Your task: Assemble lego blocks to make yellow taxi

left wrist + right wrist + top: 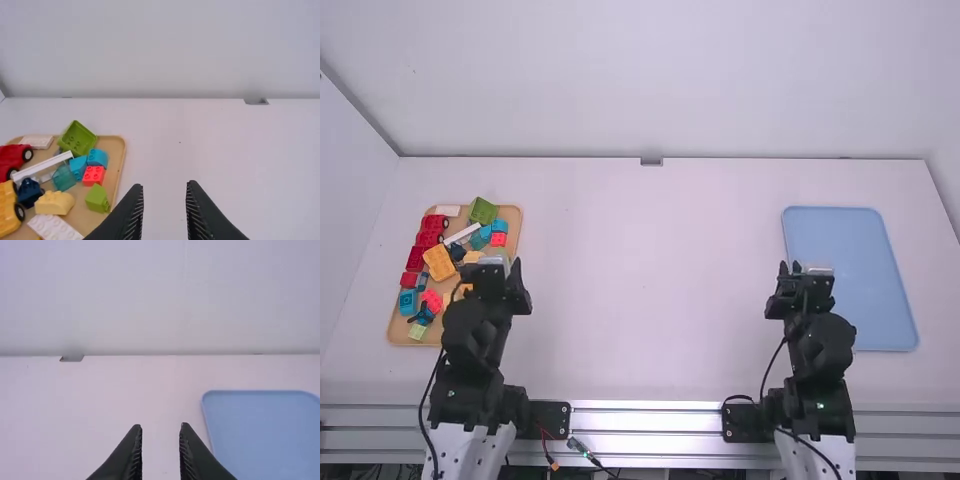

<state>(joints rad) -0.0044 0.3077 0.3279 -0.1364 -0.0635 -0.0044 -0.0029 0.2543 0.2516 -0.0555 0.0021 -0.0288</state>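
Note:
Lego pieces lie loose on a wooden tray [512, 250] at the table's left. Among them are a yellow wheeled base [438, 262], seen too as a yellow vehicle piece [7, 207] in the left wrist view, a yellow curved block [54, 202], and a clear teal piece [64, 177]. My left gripper [510, 275] is over the tray's right side; in its wrist view the left gripper [165, 187] stands open, nothing between its fingers. My right gripper [795, 270] is just left of the blue tray; in its wrist view the right gripper [160, 427] is open and holds nothing.
The blue tray [850, 280] lies flat at the right. Around the yellow pieces are red wheeled vehicles [433, 224], a green box-shaped piece [483, 210] and a long white piece [42, 165]. White table surface [650, 280] stretches between both trays.

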